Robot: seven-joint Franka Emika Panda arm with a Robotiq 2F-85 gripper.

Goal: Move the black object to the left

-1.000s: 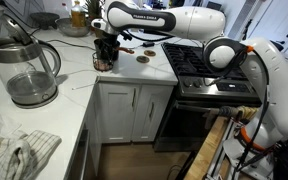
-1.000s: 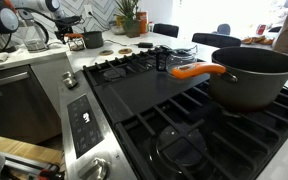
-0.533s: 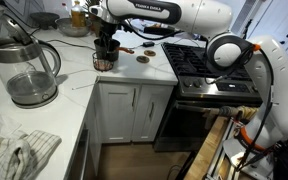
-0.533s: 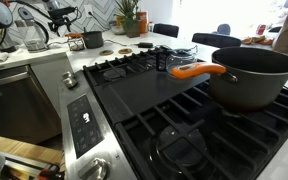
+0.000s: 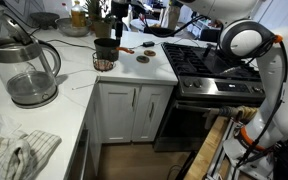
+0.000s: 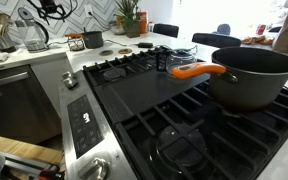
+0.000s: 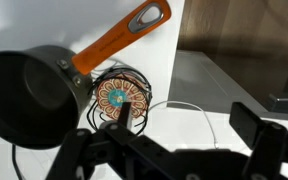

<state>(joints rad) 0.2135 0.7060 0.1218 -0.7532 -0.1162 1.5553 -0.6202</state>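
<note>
My gripper [image 7: 169, 138] hangs above the counter with its fingers spread wide and nothing between them. The small matte black cylindrical pot [image 5: 106, 48] stands upright on the white stone countertop [image 5: 79, 95], left of the black gas stove [image 5: 199, 62] and toward the far side. A wire trivet with a coloured round centre [image 7: 119, 98] lies just beside it on the near side. In the wrist view an orange handle [image 7: 122, 38] seems to run out from the pot's wall.

I judge the pot rigid and fairly light, though I cannot tell whether anything is inside. Its smooth straight wall could slip between the pads. I would pinch the rim on the side away from the handle, or grip the handle at its root, and keep the pot level. The clear glass kettle [image 5: 24, 68] stands well off to the near left, so a short move to the left looks free to me.
</note>
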